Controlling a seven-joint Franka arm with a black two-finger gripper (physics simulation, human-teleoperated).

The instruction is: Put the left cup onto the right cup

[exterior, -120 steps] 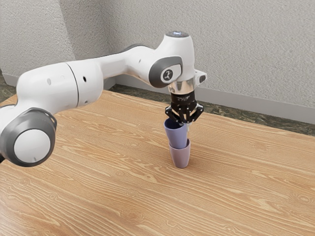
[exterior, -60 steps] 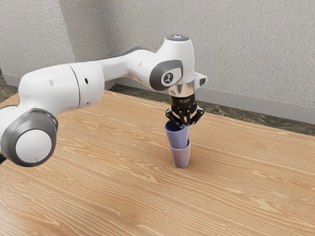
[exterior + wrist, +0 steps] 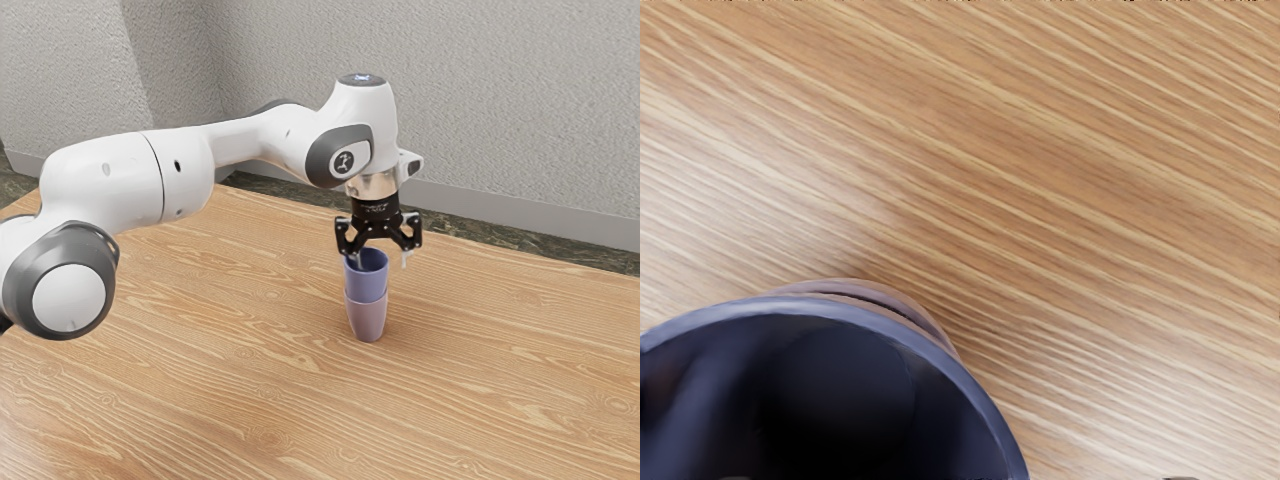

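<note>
Between the parted jaws, the blue cup [image 3: 366,272] sits nested in the purple cup [image 3: 367,318].

Overall light: bright, even and soft in both views, with no hard-edged shadows.
Source: seemingly overhead; the arm [image 3: 110,185] is lightest on its upper shells and greyer underneath.
Table [image 3: 200,400]: slightly glossy, with a pale sheen at the near left; only a faint soft shadow lies around the foot of the lower cup [image 3: 367,320].
Wall [image 3: 520,90]: flat grey, evenly lit, its rough texture faintly shaded.
Shine: the wrist ring [image 3: 375,182] carries a small highlight.
Wrist view: the wood is paler just beside the top cup [image 3: 790,400], with a darker brown band farther off. The cup's inside is dark, and its rim catches a thin line of light.
</note>
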